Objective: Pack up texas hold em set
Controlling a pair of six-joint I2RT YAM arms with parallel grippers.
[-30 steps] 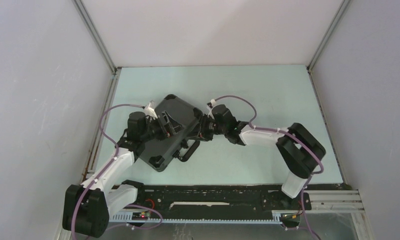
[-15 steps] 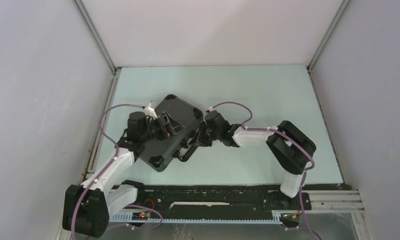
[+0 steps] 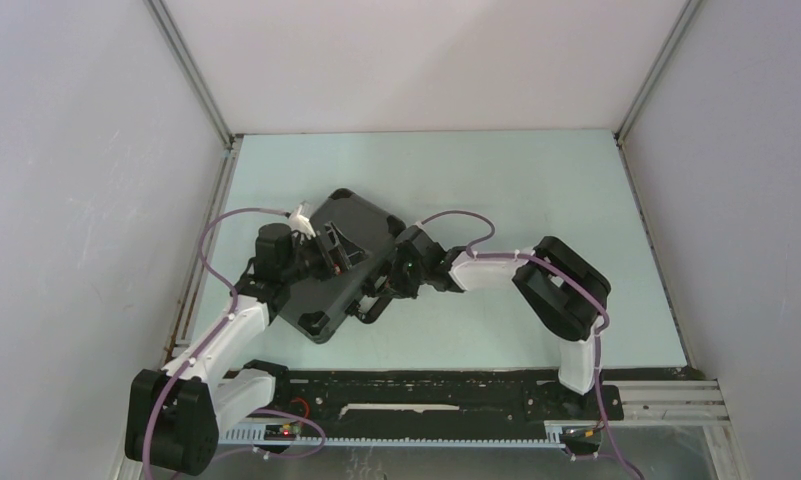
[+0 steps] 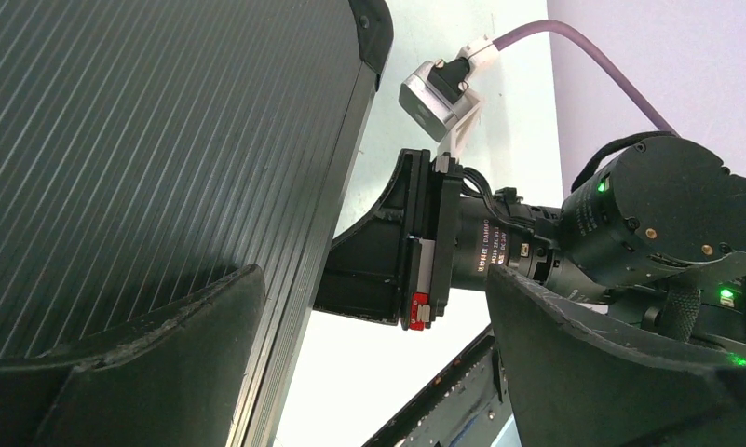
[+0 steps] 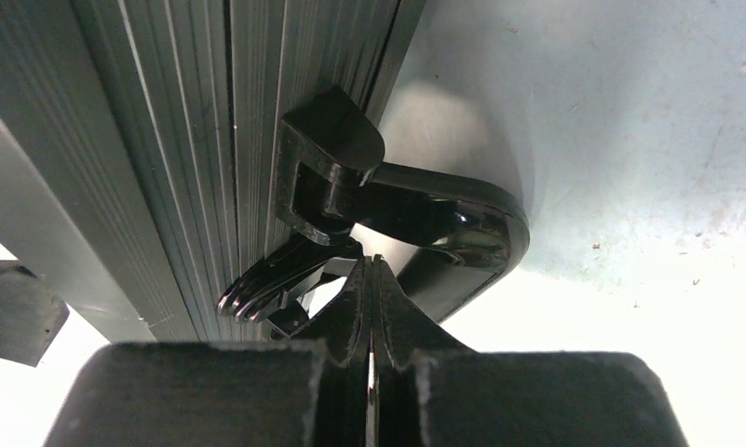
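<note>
The texas hold em set shows as a closed black ribbed briefcase [image 3: 348, 232] lying flat and turned at an angle on the table. Its handle [image 3: 372, 303] points toward the near right. My left gripper [image 3: 334, 254] hovers open over the lid. In the left wrist view the lid [image 4: 155, 140] fills the left side, and its edge runs between the wide-spread fingers [image 4: 369, 279]. My right gripper [image 3: 391, 283] is shut with nothing between its fingers. In the right wrist view its tips [image 5: 370, 265] touch a shiny latch [image 5: 271, 279] beside the handle [image 5: 448, 223].
The pale green table [image 3: 536, 200] is walled by white panels at the back and both sides. A black rail [image 3: 426, 395] with both arm bases runs along the near edge. The right arm's elbow [image 3: 561, 285] sits right of the case.
The right arm has moved left and nearer, from the case's right corner down to the handle and latch, and its jaws have closed. The left arm and the case have not moved.
</note>
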